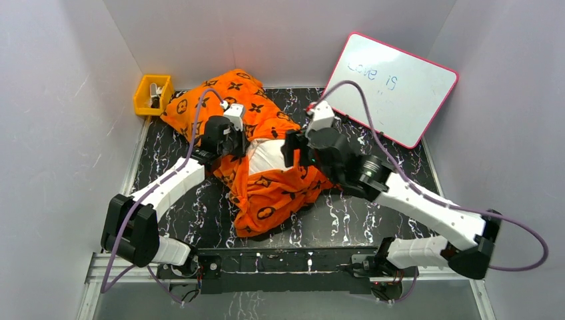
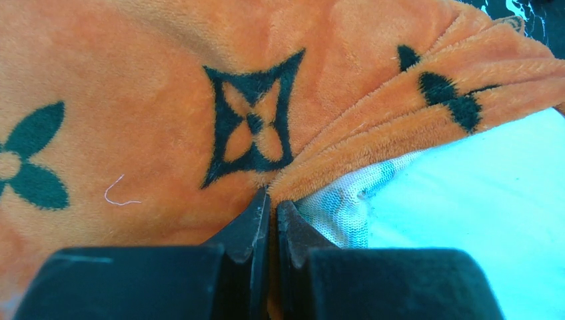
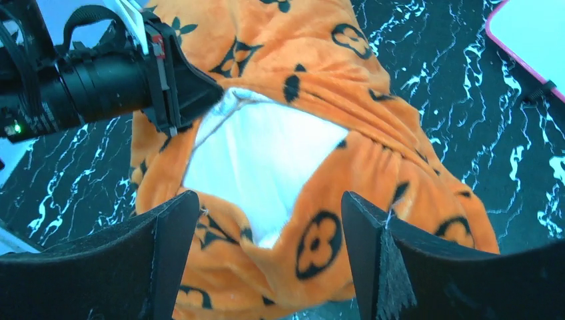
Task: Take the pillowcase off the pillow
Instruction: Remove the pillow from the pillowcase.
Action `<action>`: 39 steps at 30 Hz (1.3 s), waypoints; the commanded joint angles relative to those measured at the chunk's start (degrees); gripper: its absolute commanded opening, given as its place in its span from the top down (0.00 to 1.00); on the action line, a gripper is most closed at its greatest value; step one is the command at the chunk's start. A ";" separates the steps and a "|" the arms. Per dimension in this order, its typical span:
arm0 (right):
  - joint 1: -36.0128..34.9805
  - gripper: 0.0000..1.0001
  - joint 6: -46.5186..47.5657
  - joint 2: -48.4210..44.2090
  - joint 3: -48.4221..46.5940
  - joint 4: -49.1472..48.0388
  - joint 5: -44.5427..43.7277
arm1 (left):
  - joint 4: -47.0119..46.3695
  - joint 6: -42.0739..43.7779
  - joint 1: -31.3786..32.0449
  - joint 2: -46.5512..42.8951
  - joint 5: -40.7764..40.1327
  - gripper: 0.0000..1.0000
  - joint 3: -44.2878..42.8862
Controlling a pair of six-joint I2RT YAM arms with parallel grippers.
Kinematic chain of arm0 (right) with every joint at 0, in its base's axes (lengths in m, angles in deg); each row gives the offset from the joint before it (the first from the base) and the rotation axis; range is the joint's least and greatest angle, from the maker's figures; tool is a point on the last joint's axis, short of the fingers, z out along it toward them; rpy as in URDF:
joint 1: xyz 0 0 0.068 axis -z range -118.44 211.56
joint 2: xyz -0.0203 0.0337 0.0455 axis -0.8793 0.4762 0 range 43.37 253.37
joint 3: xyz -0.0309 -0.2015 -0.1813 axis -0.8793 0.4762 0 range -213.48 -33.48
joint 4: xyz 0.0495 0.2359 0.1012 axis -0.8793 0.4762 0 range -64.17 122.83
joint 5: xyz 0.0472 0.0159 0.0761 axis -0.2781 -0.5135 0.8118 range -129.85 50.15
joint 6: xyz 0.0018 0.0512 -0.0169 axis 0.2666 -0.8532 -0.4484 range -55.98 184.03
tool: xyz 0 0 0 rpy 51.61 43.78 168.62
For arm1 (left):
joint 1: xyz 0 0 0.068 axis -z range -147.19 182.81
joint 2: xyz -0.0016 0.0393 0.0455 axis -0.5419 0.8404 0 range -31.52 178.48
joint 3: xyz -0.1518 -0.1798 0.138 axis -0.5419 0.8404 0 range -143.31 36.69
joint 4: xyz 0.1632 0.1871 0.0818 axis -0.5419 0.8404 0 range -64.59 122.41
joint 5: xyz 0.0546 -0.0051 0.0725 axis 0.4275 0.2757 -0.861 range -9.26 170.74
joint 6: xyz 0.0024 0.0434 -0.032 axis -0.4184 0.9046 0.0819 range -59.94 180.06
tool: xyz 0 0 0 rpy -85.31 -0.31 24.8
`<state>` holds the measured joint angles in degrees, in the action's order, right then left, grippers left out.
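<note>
Covering: the pillowcase was seen bunched around the pillow, of which a white patch was exposed at the opening.
Place: both were laid mid-way across the table, reaching toward its far edge.
Left gripper: pressed together, with the pillowcase hem pinched.
Right gripper: spread wide above the exposed pillow, nothing held.
Far corners: yellow bin left, whiteboard right.

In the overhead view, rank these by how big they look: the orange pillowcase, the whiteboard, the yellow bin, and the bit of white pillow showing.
Largest to smallest:
1. pillowcase
2. whiteboard
3. yellow bin and the exposed part of the pillow look too alike to rank.
</note>
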<state>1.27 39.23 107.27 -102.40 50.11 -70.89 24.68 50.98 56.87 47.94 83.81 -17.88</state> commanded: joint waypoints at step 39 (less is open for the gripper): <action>-1.40 0.21 -26.51 -13.24 17.56 21.98 -0.67 | 16.20 -22.54 8.54 -5.56 50.22 0.02 -18.14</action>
<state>0.02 15.30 96.61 -85.66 70.24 -67.83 39.22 35.94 58.16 43.13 122.69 -36.22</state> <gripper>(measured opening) 0.788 0.982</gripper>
